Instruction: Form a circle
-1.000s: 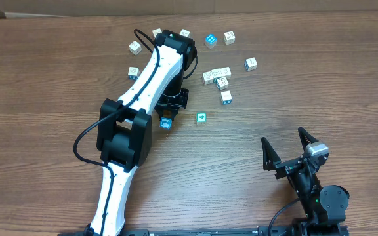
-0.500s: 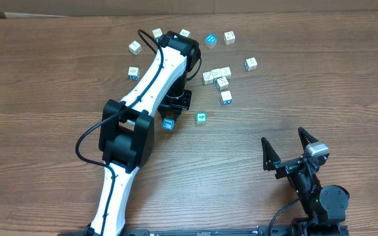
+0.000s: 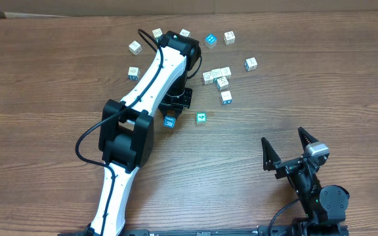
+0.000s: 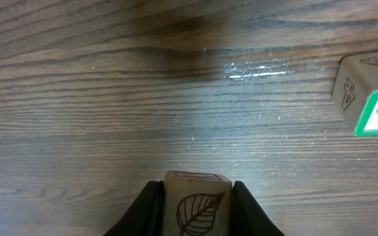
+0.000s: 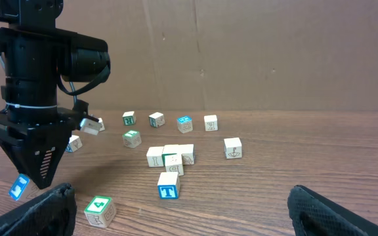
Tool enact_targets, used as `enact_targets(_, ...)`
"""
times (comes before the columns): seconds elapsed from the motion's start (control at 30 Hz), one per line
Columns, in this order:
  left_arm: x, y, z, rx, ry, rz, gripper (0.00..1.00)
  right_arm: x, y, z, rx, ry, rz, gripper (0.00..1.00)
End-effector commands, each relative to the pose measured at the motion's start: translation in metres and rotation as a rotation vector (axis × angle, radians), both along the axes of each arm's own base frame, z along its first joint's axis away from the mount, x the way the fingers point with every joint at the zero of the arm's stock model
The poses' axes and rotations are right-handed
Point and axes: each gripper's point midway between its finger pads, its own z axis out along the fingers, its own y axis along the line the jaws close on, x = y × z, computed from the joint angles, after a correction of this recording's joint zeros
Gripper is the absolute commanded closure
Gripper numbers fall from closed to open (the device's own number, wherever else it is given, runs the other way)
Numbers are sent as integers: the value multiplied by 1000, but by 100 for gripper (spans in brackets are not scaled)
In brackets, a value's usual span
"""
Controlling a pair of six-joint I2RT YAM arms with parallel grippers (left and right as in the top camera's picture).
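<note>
A: Surface check?
B: Brown wood-grain table (image 3: 320, 85); contents scattered over the far half.
A: Layout?
B: Tight cluster of white cubes (image 3: 216, 74) right of centre, touching; lone white cube (image 3: 226, 97) just nearer; green-topped cube (image 3: 201, 118) nearer again, apart; teal-topped cube (image 3: 210, 40) near white corner cube (image 3: 229, 37) farthest back; outlier cube (image 3: 251, 63) right of cluster; left cube (image 3: 134, 46), back-left cube (image 3: 157, 32), lower-left cube (image 3: 133, 72) well apart.
</note>
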Motion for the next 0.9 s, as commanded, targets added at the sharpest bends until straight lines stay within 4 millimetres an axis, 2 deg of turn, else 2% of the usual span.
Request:
enact_targets(0.0,-1,-2,12,-17,-27,20,90,1,-2,-2,-4,-6,-11,0)
enact_targets(0.53,2,-14,10,-74,-35,52,90,1,-2,-2,-5,-5,-11,0)
enact_targets(0.87,8,-17,8,-83,-63,65,94,1,-2,-2,-5,-5,-11,0)
